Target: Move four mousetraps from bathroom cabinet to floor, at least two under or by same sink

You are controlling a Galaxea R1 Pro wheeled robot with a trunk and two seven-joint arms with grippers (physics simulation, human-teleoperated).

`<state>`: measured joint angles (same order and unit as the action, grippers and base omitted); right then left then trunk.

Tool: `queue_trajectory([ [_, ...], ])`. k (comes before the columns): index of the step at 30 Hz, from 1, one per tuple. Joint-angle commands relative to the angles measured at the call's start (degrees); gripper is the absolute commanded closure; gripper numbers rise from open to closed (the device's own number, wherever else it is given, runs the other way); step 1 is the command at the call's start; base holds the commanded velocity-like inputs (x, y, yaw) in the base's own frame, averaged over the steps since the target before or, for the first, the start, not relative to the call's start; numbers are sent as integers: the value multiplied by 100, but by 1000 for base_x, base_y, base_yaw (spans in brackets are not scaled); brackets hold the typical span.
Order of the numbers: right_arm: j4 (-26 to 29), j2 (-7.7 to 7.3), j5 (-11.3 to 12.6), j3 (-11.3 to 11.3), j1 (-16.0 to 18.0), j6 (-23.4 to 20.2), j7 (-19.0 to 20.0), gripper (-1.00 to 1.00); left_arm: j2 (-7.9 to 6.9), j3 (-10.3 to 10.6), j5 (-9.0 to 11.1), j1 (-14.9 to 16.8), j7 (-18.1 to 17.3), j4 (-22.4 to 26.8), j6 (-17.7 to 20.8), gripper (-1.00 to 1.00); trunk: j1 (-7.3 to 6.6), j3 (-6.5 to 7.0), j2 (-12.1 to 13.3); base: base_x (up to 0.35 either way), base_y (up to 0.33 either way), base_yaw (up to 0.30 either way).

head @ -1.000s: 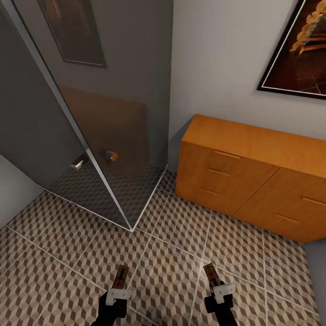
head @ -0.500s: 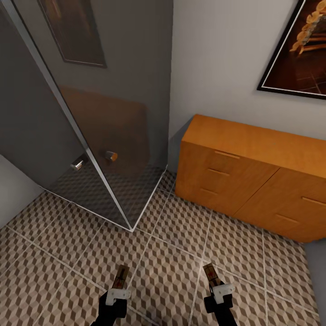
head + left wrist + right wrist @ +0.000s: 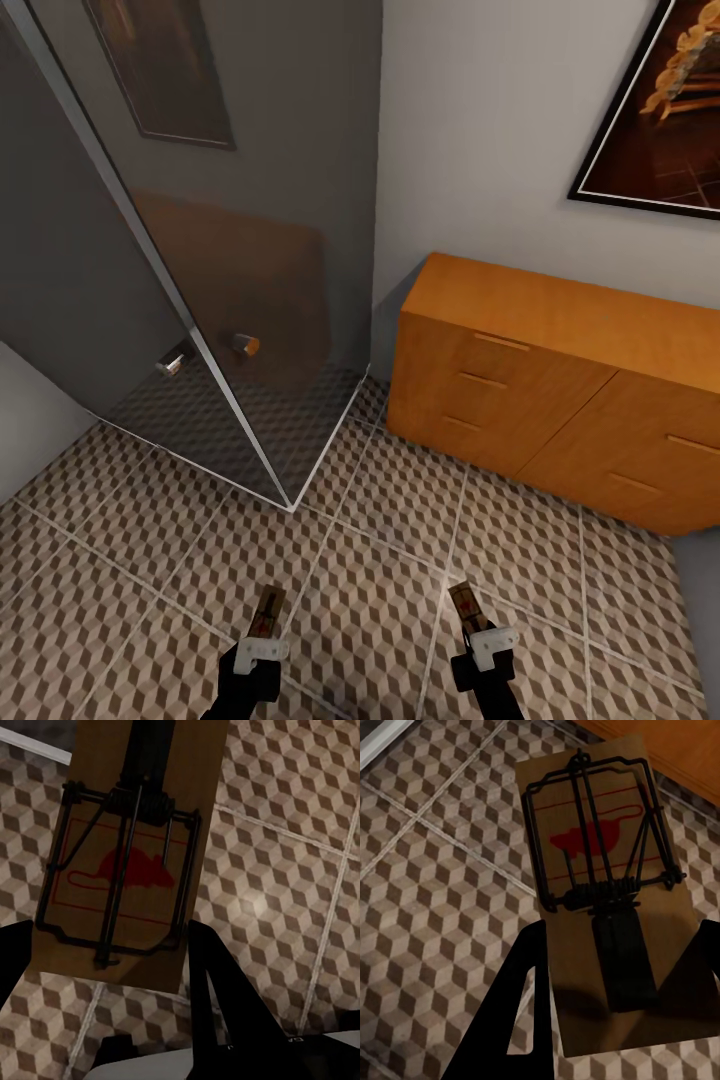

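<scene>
Nothing has shifted since the earlier frames. The left gripper (image 3: 262, 632) pinches a flat tan wooden mousetrap (image 3: 127, 847), and the right gripper (image 3: 478, 624) pinches another mousetrap (image 3: 607, 892), above the cube-patterned bathroom floor (image 3: 370, 590); the orange-brown cabinet (image 3: 560, 380) stands ahead.

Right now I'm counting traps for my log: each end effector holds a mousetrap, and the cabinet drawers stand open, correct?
Not quite. Each end effector does hold a mousetrap, but the head view shows the cabinet with its drawers shut.
</scene>
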<state>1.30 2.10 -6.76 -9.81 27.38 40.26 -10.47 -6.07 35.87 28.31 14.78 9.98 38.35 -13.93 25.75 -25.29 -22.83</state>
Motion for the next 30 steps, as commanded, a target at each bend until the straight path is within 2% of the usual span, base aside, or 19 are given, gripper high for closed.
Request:
queue_trajectory([
  [1,-7,3,-55,-12,4,3,-60,100,-9,49,25,7,65,5,-22,100,3,-8,-9,0,0,0],
  [10,-7,1,-53,-13,4,4,-60,100,-9,52,25,7,65,6,-22,100,3,2,-9,0,0,119],
  [19,-7,3,-53,-12,4,8,-53,100,-9,54,25,7,65,1,-22,100,3,70,-9,0,0,84],
  [30,-7,1,-53,-12,4,5,-53,100,-6,237,25,7,65,-3,-14,100,3,167,-9,0,0,40],
])
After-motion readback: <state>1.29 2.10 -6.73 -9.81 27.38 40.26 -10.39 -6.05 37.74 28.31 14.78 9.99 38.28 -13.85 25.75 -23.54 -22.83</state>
